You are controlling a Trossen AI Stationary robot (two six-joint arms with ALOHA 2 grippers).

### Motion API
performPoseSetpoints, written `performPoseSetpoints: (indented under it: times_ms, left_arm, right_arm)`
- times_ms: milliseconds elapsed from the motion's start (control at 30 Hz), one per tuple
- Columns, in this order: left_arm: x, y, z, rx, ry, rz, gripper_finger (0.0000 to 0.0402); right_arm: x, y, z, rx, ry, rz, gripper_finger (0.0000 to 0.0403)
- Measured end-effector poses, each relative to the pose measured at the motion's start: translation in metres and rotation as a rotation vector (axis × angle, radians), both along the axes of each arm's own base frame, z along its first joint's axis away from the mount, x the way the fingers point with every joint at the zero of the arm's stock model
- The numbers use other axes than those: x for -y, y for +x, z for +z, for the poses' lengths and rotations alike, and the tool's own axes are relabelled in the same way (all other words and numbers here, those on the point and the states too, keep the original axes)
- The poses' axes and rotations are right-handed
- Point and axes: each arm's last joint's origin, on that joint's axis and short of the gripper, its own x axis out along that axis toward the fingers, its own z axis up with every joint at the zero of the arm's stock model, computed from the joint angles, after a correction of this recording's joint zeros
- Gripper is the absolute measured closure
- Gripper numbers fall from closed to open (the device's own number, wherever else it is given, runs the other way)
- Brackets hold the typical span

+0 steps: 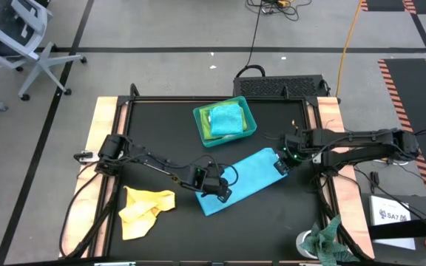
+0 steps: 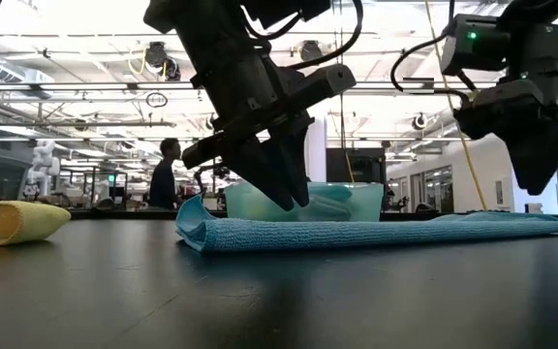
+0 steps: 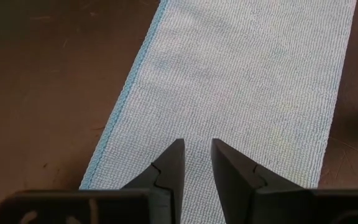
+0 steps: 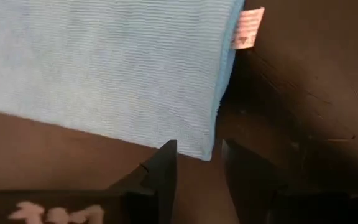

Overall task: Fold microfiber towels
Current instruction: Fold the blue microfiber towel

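On the desk (image 1: 161, 125), a crumpled yellow towel (image 1: 143, 210) lies near the left front corner, well apart from the rest. Next to the right, the left gripper (image 1: 220, 193) is down at the near-left end of the blue towel (image 1: 246, 179), its narrow-set fingers (image 3: 173, 163) pointing down onto the cloth near the middle of its width, with a slim gap between the tips and nothing pinched in it. The blue towel lies flat as a long folded strip, slanting from front-left to back-right across the middle of the desk; in the low view its left end shows a rounded fold. Behind it, toward the back of the desk, a teal tray (image 1: 201, 124) holds a green towel (image 1: 208, 128) and a turquoise towel (image 1: 228, 120) folded inside. At the strip's far-right end, the right gripper (image 1: 282, 167) hangs just over the corner, where a small pink tag (image 4: 248, 28) sticks out; its fingers (image 4: 164, 163) are parted a little and hold nothing. At the front right edge, a mottled green rag (image 1: 324, 238) sits off the mat.
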Motion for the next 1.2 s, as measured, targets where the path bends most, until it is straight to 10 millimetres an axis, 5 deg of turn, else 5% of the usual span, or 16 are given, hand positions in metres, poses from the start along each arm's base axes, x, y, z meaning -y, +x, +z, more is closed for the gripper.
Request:
performPoseSetpoints:
  times_ms: [533,1200]
  left_arm:
    - [0.0,0.0,0.0,0.001,-0.001,0.006,0.0321]
    - [0.0,0.0,0.0,0.0,0.001,0.001,0.0321]
  right_arm:
    - [-0.009,-0.013,-0.051,0.02,0.038,-0.064,0.0284]
    - [-0.012,-0.013,-0.023,0.145,0.098,-0.116,0.0284]
